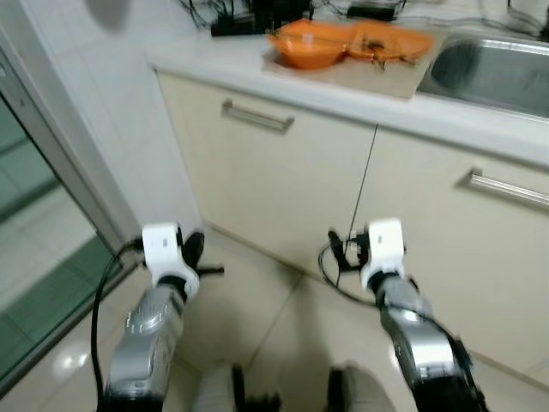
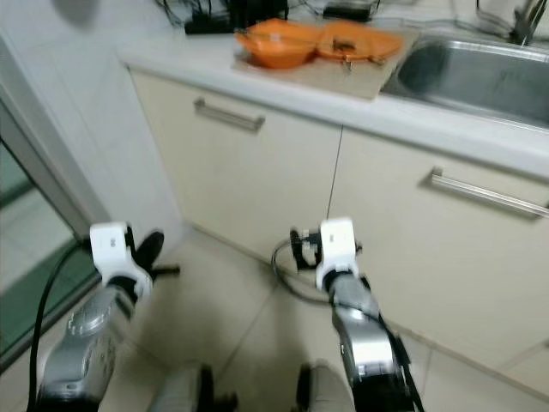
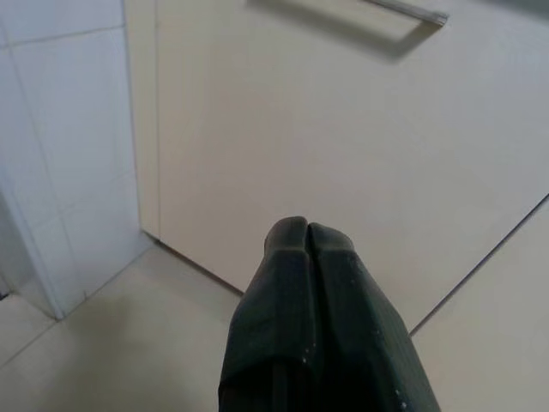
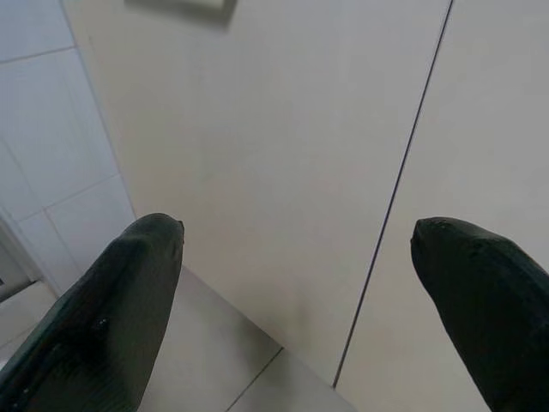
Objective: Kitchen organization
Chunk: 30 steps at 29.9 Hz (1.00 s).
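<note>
Up at 12 o'clock, two orange bowls (image 1: 347, 43) sit on the table (image 1: 214, 60) beside the sink (image 1: 493, 73). Below, left tool (image 3: 307, 236) is closed and empty; right tool (image 4: 296, 249) gapes open toward cabinet doors (image 1: 283, 189).

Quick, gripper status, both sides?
Left gripper: shut, fingers pressed together, holding nothing, facing the cabinet door.
Right gripper: open, fingers wide apart, nothing between them.
</note>
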### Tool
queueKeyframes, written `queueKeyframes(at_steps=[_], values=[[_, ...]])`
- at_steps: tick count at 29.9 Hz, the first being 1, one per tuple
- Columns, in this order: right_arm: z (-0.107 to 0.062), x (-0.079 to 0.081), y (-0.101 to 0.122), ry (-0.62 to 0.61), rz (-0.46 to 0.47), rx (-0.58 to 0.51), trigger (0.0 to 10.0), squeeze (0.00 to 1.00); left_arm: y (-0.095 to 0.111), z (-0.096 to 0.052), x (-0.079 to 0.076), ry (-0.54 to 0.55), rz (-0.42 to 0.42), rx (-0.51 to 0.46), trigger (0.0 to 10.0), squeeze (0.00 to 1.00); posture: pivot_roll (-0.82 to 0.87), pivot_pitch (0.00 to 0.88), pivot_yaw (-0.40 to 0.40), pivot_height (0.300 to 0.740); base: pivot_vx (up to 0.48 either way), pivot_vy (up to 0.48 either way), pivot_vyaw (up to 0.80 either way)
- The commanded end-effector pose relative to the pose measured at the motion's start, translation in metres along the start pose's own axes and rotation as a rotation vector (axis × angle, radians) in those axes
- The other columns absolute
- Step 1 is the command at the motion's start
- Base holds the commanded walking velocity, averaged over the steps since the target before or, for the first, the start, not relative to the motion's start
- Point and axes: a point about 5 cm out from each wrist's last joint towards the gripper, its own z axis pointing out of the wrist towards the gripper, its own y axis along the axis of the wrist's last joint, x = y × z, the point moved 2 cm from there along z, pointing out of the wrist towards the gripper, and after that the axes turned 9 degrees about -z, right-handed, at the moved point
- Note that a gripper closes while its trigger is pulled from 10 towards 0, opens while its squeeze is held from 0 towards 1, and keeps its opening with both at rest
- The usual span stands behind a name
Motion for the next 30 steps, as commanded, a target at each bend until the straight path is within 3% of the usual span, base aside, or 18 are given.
queueKeyframes(at_steps=[1, 22, 25, 30], values=[[-0.0011, 0.0004, 0.0031, -0.006, -0.012, -0.02, 10.0, 0.0, 0.0039, 0.0017, -0.0028, -0.026, 0.034, -0.007, 10.0, 0.0, -0.04, 0.024, 0.053, 0.74, 0.0, 0.0, 0.0], [-0.0027, -0.0035, -0.0037, -0.033, -0.044, 0.003, 10.0, 0.0, 0.0015, 0.0044, -0.0079, -0.083, 0.035, 0.012, 10.0, 0.0, -0.05, 0.022, 0.06, 0.74, 0.0, 0.0, 0.0], [-0.0023, -0.0054, -0.0025, -0.048, 0.01, -0.007, 10.0, 0.0, 0.0005, 0.0042, -0.0086, -0.087, 0.038, 0.016, 10.0, 0.0, -0.05, 0.02, 0.059, 0.74, 0.0, 0.0, -0.78], [-0.003, -0.0021, -0.0005, -0.029, 0.015, -0.021, 10.0, 0.0, -0.0011, 0.0035, -0.0082, -0.091, 0.047, 0.023, 10.0, 0.0, -0.05, 0.014, 0.057, 0.74, 0.0, 0.0, -0.77]])
